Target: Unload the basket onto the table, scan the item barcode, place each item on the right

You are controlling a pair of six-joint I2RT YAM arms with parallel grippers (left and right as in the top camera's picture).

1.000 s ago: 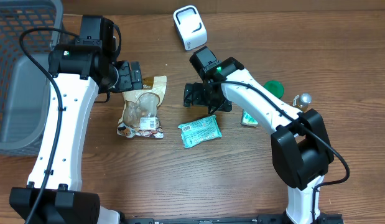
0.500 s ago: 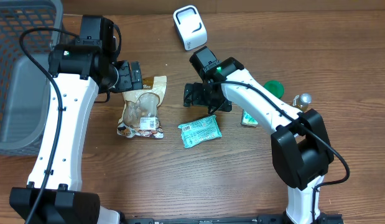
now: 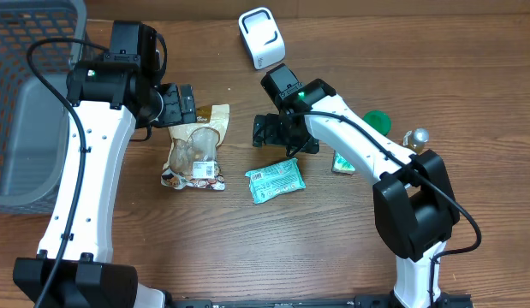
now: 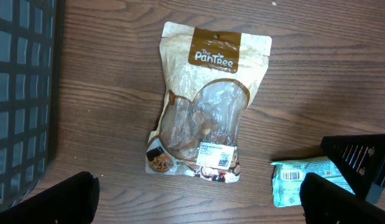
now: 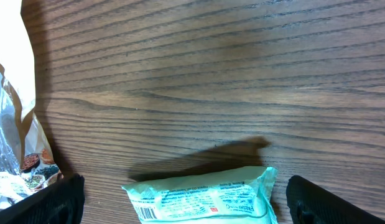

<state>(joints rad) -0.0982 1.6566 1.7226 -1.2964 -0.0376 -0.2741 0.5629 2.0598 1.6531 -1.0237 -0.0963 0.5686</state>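
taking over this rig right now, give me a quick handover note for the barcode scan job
Left gripper: open, empty, hovering over the top end of the brown snack pouch.
Right gripper: open, empty, just above the teal packet.
Items: both lie flat on the table, apart from each other. The teal packet's barcode faces up. The white scanner stands at the far edge.
Done: nothing yet; no item is held or at the scanner.
Left: grasp an item, likely the teal packet, and present its barcode to the scanner.

Bright, even; soft shadow by packet point(image 5: 204, 196); edges poss. blurred.
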